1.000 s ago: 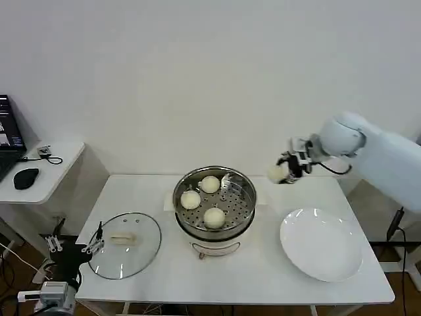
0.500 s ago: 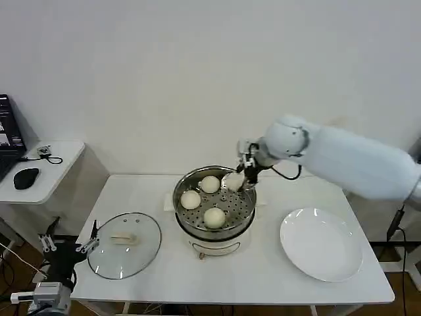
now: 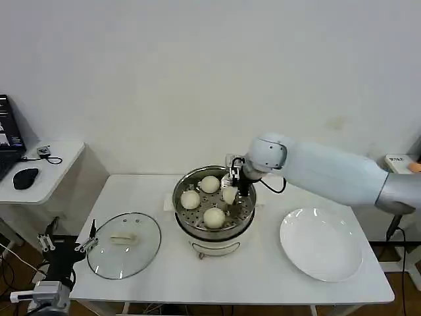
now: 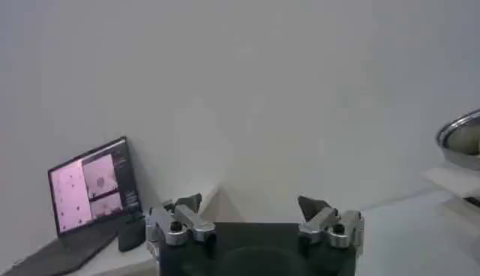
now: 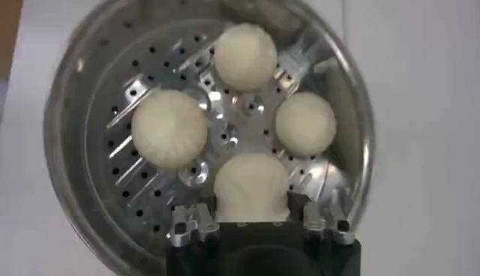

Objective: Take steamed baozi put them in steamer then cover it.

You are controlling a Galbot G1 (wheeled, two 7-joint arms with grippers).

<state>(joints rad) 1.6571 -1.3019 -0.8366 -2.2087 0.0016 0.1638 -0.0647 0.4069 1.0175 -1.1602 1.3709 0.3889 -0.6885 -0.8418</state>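
The steamer (image 3: 183, 209) stands mid-table, its perforated floor (image 5: 112, 180) open to view. Three steamed baozi (image 3: 210, 184) (image 3: 190, 199) (image 3: 214, 216) rest on that floor, also seen from the right wrist (image 5: 245, 56) (image 5: 169, 128) (image 5: 305, 124). My right gripper (image 3: 231, 189) (image 5: 253, 214) reaches down inside the steamer, shut on another baozi (image 3: 229, 195) (image 5: 251, 187) low over the floor's free spot. The cover (image 3: 125, 244) lies flat on the table to the steamer's left, white handle (image 3: 123, 239) up. My left gripper (image 3: 69, 245) (image 4: 251, 204) hangs open off the table's left front corner, holding nothing.
An empty white plate (image 3: 321, 243) sits at the table's right. A side table (image 3: 46, 174) at the far left carries a black mouse (image 3: 25, 178) and a laptop (image 4: 90, 187). The white wall stands close behind the table.
My right arm has swung left from beside the table's far right, carrying the baozi over the steamer rim and down into the basket. The left arm has hardly moved.
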